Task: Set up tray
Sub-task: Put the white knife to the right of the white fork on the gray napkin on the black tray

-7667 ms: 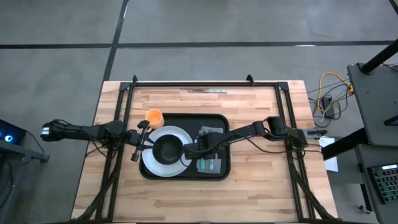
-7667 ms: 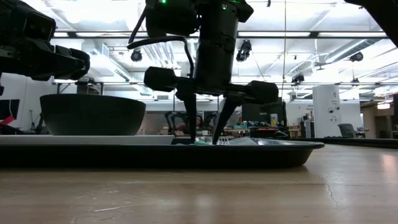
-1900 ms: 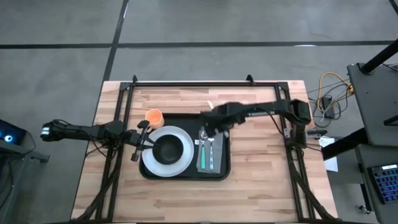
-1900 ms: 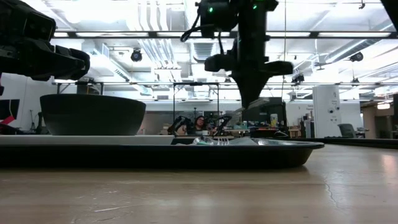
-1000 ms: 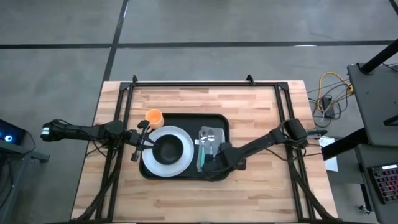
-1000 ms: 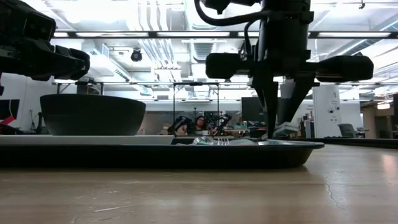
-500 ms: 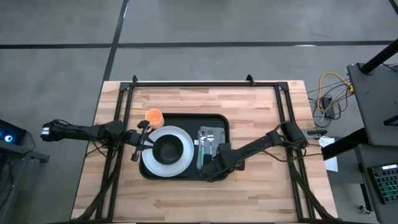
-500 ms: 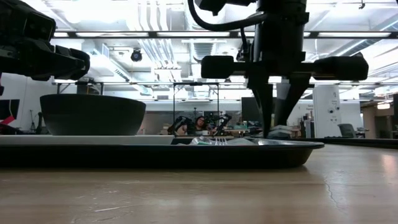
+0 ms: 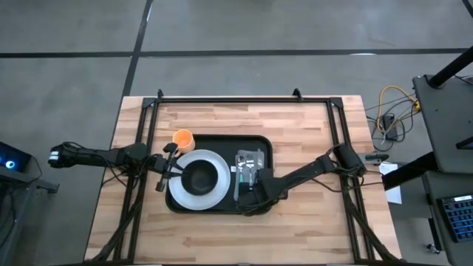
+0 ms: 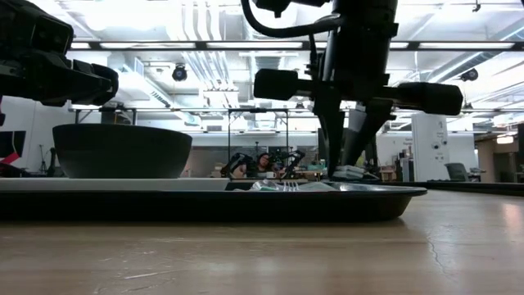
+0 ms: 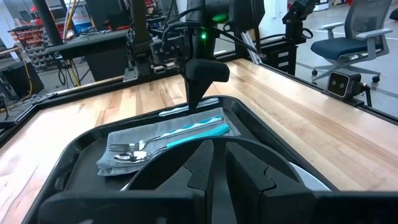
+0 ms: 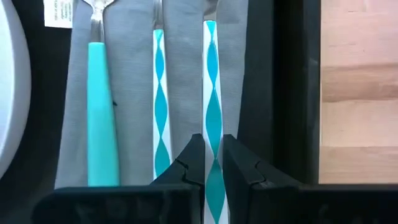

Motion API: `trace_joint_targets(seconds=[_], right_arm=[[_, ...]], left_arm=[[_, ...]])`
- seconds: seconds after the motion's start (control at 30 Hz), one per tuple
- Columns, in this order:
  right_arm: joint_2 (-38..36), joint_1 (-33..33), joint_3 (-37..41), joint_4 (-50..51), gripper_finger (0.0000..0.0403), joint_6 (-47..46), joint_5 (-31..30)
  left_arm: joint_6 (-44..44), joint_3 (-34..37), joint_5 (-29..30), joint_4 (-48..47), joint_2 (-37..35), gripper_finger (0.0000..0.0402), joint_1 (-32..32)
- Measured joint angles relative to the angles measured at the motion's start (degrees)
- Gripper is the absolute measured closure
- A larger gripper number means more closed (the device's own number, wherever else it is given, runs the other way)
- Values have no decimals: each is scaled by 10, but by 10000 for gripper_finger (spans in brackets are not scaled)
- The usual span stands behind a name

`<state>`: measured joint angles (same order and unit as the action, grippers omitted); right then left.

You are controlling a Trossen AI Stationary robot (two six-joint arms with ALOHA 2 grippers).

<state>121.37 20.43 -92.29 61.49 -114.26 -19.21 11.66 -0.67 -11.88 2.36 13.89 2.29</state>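
The black tray (image 9: 222, 142) lies mid-table and carries a white plate (image 9: 211, 159) with a dark bowl (image 9: 198, 177) on it. A grey napkin (image 9: 249, 164) on the tray's right half holds a solid teal-handled utensil (image 12: 99, 106) and a teal-and-white patterned one (image 12: 160, 106). My right gripper (image 12: 212, 163) stands at the napkin's near end (image 9: 250, 191), shut on a second patterned utensil (image 12: 210, 74). An orange cup (image 9: 182, 138) stands at the tray's far left corner. My left gripper (image 9: 176, 170) waits shut over the plate's left edge, nothing between its fingers (image 11: 199, 165). My right gripper pinches the patterned handle (image 12: 211, 124) between its two fingers, close to the handle's free near end. The fingers (image 10: 334, 147) come from above, pointing down, one on each long side. The utensil lies level along the napkin's right edge; whether it rests on the cloth I cannot tell.
Black frame rails (image 9: 244, 100) run along the table's far edge and down both sides. Bare wood (image 9: 310, 214) shows to the right of and in front of the tray. A person (image 10: 262, 162) sits far off in the room behind.
My right gripper, still shut on the patterned utensil, has shifted a little toward the table's left, carrying the utensil low over the napkin closer to the other two.
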Motion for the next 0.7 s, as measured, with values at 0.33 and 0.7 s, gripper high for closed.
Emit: trace_joint_targets(seconds=[0.33,0.7], right_arm=[[25,-4,0,-12,385,10,-1],[25,-5,0,-23,385,18,-1]], left_arm=[[0,0,0,0,0,379,0],[0,0,0,0,0,379,0]])
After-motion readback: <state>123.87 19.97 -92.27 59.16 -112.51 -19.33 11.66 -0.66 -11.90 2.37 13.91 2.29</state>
